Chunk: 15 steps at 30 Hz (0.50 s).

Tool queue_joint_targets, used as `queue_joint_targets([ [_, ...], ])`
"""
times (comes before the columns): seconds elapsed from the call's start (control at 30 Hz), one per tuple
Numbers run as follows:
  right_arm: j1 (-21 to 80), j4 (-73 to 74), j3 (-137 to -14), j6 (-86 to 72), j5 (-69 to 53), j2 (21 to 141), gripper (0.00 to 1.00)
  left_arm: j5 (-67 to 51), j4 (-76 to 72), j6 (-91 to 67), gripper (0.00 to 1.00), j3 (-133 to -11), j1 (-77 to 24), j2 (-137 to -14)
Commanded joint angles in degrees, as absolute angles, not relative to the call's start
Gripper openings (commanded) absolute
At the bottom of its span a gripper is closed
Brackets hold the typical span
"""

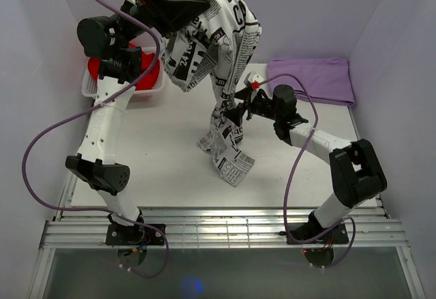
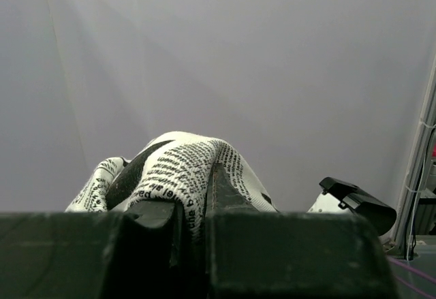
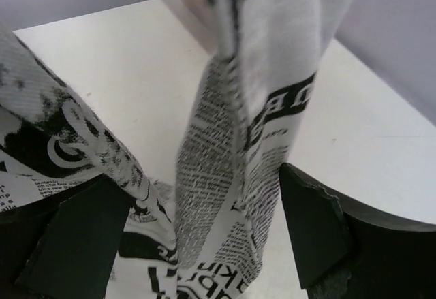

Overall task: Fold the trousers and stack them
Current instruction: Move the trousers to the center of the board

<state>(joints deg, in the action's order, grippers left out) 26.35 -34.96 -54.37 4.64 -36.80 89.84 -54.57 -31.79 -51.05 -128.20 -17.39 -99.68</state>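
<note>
Left gripper (image 2: 192,209) is clamped on the soft printed trousers (image 1: 218,47), held high — the right gripper (image 3: 204,234) gapes wide around one limp hanging leg, gripping nothing.

Soft, even light fills my overhead view; shadows on the table (image 1: 170,156) are faint. My left wrist view shows pale streaks of glare across the wall (image 2: 272,74); the fingers (image 3: 75,238) of my right tool (image 3: 197,176) look blurred up close.
</note>
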Motion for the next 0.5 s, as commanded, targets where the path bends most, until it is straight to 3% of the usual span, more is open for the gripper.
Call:
queue_joint_targets([
  [0.0,26.7,-45.4,-61.8,3.2,-27.6,94.1,0.9,-51.2,-35.9,-51.7,0.0,-127.4,-17.7,-94.7],
  [0.13,26.9,-46.7,-69.1,1.2,-27.9,100.8,0.9,-51.4,-36.0,-52.1,0.0,-123.2,-17.7,-92.5],
  [0.17,27.0,-46.8,-70.3,0.7,-28.9,101.9,0.97,-51.3,-36.0,-52.1,0.0,-122.1,-17.7,-92.2],
  [0.2,27.2,-46.8,-71.4,0.4,-29.8,102.8,0.92,-51.4,-36.0,-51.9,0.0,-121.9,-17.7,-92.0],
  [0.23,27.3,-46.5,-73.8,-1.4,-30.9,104.7,0.83,-51.3,-35.9,-51.9,0.0,-121.9,-17.7,-91.8],
  [0.27,27.4,-46.1,-74.9,-1.4,-32.0,105.5,0.63,-50.9,-35.7,-51.5,0.0,-121.9,-17.7,-91.8],
  [0.33,27.3,-42.9,-76.1,-0.3,-35.2,105.8,0.35,-50.0,-34.5,-49.1,0.0,-122.7,-17.7,-91.8],
  [0.37,27.1,-41.0,-76.5,-0.3,-36.4,105.2,0.09,-49.4,-31.9,-47.7,0.0,-122.7,-17.6,-91.1],
  [0.47,24.2,-31.2,-74.5,4.1,-38.7,100.0,0.08,-45.5,-23.1,-36.8,0.0,-120.1,-17.0,-86.8],
])
